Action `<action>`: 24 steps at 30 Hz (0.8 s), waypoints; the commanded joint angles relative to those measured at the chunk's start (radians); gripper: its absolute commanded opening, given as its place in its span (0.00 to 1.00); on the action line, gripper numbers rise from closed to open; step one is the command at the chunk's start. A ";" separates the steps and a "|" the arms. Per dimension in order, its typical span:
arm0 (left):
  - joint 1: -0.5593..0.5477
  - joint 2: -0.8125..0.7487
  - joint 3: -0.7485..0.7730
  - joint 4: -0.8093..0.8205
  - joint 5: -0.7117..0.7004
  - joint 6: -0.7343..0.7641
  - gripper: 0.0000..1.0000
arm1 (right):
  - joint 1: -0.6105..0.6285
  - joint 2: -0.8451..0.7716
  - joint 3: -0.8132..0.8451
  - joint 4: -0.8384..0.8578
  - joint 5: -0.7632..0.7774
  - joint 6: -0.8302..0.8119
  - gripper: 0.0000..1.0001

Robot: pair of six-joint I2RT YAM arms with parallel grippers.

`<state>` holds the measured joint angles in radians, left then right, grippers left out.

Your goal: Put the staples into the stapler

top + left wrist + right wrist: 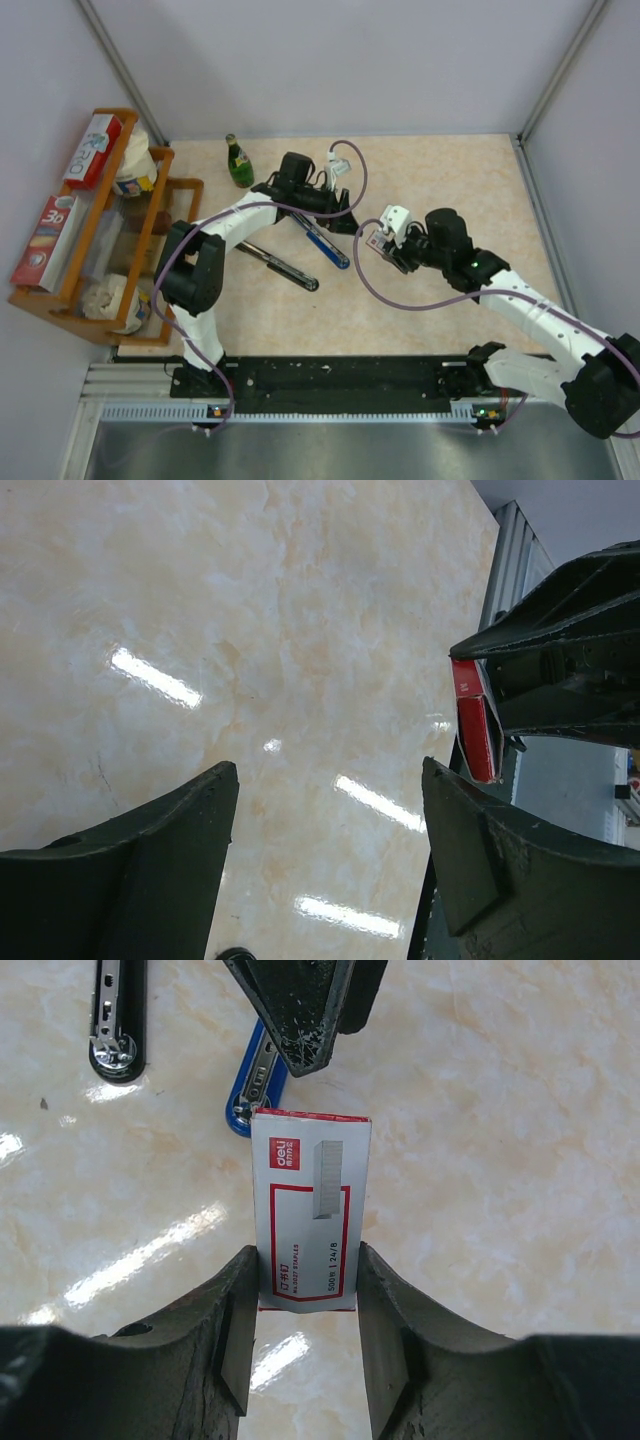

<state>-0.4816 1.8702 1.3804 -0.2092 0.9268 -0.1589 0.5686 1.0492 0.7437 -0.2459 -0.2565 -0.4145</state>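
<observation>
The staples box [310,1210], white with a red label, is clamped between my right gripper's [305,1260] fingers and held above the table. In the top view the right gripper [388,245] holds the box [377,240] just right of my left gripper [345,218]. The left gripper [328,770] is open and empty; the box's red edge [478,720] shows at its right. A blue stapler [327,241] lies open under the left gripper, and its end shows in the right wrist view [255,1085]. A black stapler [279,265] lies open to its left.
A green bottle [238,162] stands at the back left. A wooden shelf [160,210] with boxes and jars stands along the left edge. The black stapler's end [115,1020] and a left fingertip [300,1015] show in the right wrist view.
</observation>
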 commanded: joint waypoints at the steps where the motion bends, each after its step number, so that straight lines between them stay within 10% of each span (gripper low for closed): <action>1: -0.012 -0.003 0.039 0.041 0.035 -0.004 0.78 | 0.014 0.008 -0.010 0.059 0.010 -0.018 0.39; 24: -0.048 -0.002 0.032 0.030 0.047 0.018 0.79 | 0.027 0.012 -0.012 0.065 0.011 -0.015 0.40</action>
<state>-0.5186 1.8702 1.3808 -0.2092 0.9531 -0.1581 0.5827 1.0748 0.7326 -0.2234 -0.2363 -0.4267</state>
